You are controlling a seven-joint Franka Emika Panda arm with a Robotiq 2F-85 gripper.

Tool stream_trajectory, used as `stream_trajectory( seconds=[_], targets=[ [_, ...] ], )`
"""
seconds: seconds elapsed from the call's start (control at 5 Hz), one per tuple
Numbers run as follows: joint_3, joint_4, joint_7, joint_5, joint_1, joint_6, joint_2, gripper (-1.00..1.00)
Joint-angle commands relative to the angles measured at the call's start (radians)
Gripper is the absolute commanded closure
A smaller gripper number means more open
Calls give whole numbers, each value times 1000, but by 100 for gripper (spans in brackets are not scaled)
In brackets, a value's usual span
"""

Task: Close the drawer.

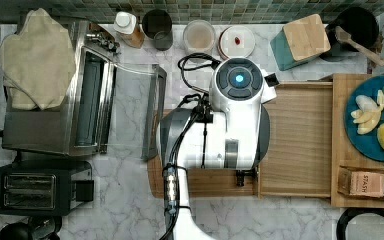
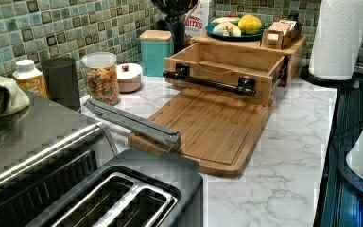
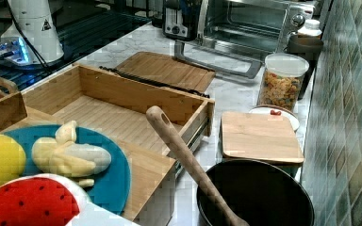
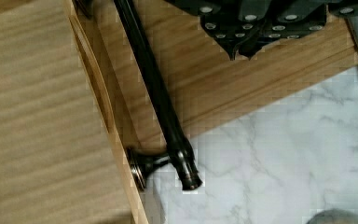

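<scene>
In the top view, from left to right: a toaster oven (image 1: 55, 110) with its glass door (image 1: 152, 112) folded down, then the robot arm (image 1: 230, 120) over a cutting board (image 1: 200, 182), then the drawer (image 1: 300, 140) pulled well out of its wooden stand (image 1: 365, 180). The drawer's dark handle bar (image 4: 154, 88) sits just beside the gripper (image 4: 242, 51); its fingers are closed. A push off-centre on the bar could skew and jam the drawer, or slide the whole stand.
</scene>
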Motion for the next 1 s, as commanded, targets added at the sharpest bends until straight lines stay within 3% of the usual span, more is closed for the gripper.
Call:
stream_trajectory(
  seconds=[0.2, 1.0],
  targets=[
    [12, -122, -98, -16, -3, 170, 28, 100],
    [-10, -174, -246, -10, -25, 358, 149, 100]
  ],
)
